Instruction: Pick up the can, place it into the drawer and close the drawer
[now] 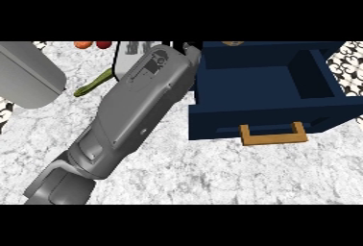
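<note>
In the head view, a grey forearm (127, 110) is seen running diagonally from the lower left of the frame to the upper centre, ending beside the left wall of a dark blue drawer (212, 122). The drawer is noted standing open at the upper right, with a tan handle (273, 134) on its front. By its entry at the lower left, the arm is judged to be the left one, though this is not certain. The hand itself is hidden behind the wrist at the top edge, so how far its fingers are spread, and whether anything is held, cannot be told. The can cannot be identified; only a pale shape (131, 50) is glimpsed beside the wrist. A grey rounded object (28, 72) is recorded at the upper left, with a green vegetable (92, 85) and red and orange items (92, 44) nearby. The step in hand is judged to be the reach or grasp; next, a lift over the drawer wall would be required.
</note>
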`<state>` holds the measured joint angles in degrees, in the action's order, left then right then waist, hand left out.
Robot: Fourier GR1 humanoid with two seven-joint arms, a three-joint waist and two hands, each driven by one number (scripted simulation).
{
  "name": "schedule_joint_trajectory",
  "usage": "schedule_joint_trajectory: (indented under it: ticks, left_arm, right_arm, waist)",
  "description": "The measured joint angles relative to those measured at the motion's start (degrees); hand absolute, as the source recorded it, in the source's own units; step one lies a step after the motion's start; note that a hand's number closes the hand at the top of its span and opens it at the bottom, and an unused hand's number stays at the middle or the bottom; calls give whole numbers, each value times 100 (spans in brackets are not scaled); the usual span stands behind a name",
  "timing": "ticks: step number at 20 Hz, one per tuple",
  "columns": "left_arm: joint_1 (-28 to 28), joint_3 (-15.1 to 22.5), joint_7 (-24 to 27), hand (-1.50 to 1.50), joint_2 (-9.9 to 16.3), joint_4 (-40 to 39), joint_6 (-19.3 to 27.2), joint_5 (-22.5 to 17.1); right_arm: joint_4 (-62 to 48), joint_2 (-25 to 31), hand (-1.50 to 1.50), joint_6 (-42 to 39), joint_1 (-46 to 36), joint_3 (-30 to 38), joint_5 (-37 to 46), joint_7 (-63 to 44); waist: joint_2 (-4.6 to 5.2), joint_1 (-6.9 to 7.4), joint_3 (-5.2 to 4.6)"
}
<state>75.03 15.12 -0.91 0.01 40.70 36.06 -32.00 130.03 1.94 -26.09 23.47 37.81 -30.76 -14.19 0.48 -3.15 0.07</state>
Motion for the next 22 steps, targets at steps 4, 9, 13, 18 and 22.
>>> schedule_joint_trajectory:
  ticks: [4,9,13,18,22]
  left_arm:
    - [261,267,131,150,0,-404,85,-378]
    - [412,638,327,150,-1,-731,214,-841]
    - [352,1022,447,150,0,-874,310,-1182]
    - [470,1303,581,-150,0,-1212,363,-1399]
    - [492,1576,581,-150,0,-1277,587,-1616]
  right_arm:
    - [38,30,-150,-2,-28,35,-78,-59]
    - [9,22,-150,24,-136,-15,-82,-126]
    - [163,-43,-150,118,-184,-97,17,-234]
    - [171,23,-150,139,-266,-63,-9,-282]
    - [156,111,-150,149,-315,-16,-94,-357]
  waist:
    - [11,-52,2]
    - [27,-101,3]
    - [36,-137,3]
    - [48,-168,4]
    - [51,-195,5]
